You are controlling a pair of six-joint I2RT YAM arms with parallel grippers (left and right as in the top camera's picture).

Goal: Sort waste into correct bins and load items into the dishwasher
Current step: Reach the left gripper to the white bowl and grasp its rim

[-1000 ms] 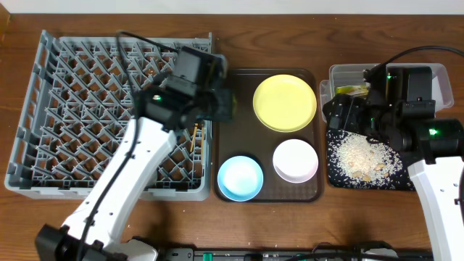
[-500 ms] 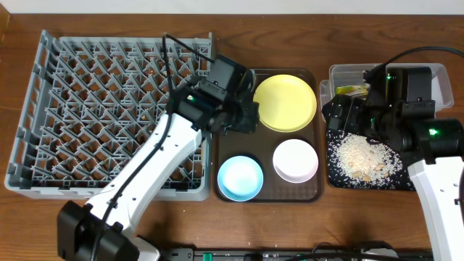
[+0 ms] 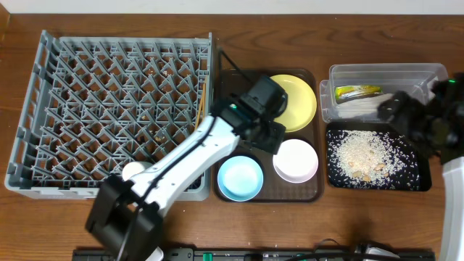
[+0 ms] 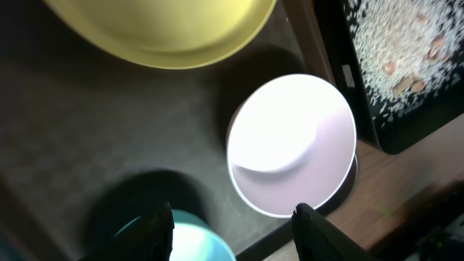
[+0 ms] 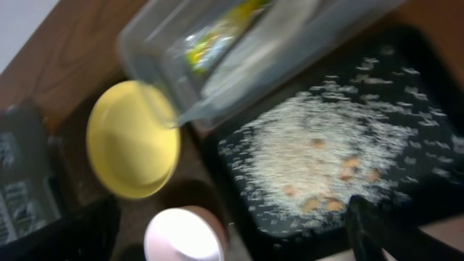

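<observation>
My left gripper (image 3: 270,138) is open and empty, low over the brown tray between the white bowl (image 3: 295,160) and the light-blue bowl (image 3: 240,178). In the left wrist view its fingers (image 4: 233,230) frame the white bowl (image 4: 291,145) and the blue bowl's rim (image 4: 190,243), with the yellow plate (image 4: 159,29) beyond. The yellow plate (image 3: 296,103) lies at the tray's back. Two chopsticks (image 3: 201,109) lie at the grey dish rack's (image 3: 109,109) right edge. My right gripper (image 3: 409,117) is open and empty, above the black tray (image 3: 409,174) holding rice scraps (image 3: 362,156).
The clear tub (image 3: 420,74) at the back right holds the green-and-orange wrapper (image 3: 355,92) and white tissue (image 3: 362,109). The brown serving tray (image 3: 239,87) sits between rack and bins. The blurred right wrist view shows tub (image 5: 239,51), scraps (image 5: 326,152), plate (image 5: 134,138) and white bowl (image 5: 185,235).
My left arm swung right from over the rack to over the brown tray by the bowls. My right arm pulled back toward the right edge, uncovering the tub.
</observation>
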